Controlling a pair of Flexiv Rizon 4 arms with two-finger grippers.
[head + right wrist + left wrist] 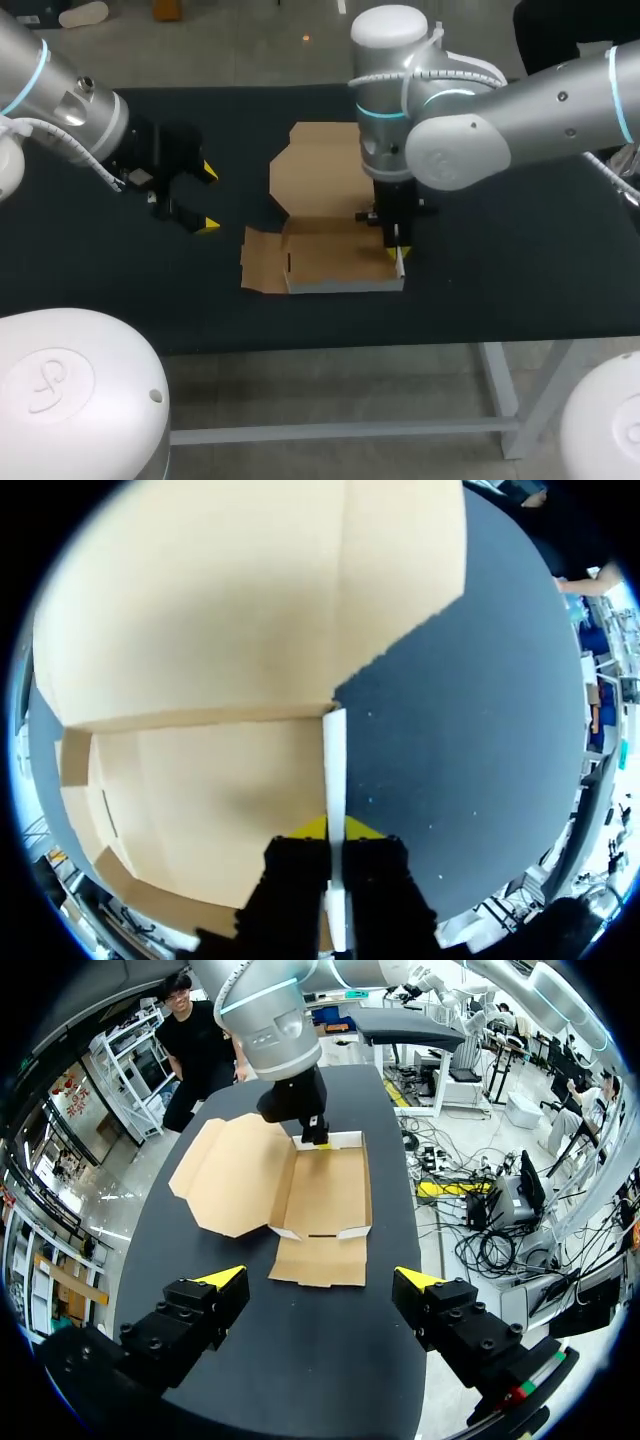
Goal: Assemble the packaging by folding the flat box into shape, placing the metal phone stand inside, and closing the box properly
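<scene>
A brown cardboard box (330, 250) lies partly folded on the black table, its lid (318, 170) flat behind it and a side flap (262, 262) spread out to the left. My right gripper (397, 256) points straight down at the box's right end, shut on the raised white side wall (335, 780), which stands upright between its fingers. My left gripper (206, 198) hovers open to the left of the box, nothing between its yellow tips; in its wrist view the box (325, 1195) lies ahead of the gripper (320, 1282). No phone stand is in view.
The black table (520, 270) has bare surface to the right of the box and along its front edge. My right arm's big elbow (455, 135) hangs over the box's far right corner.
</scene>
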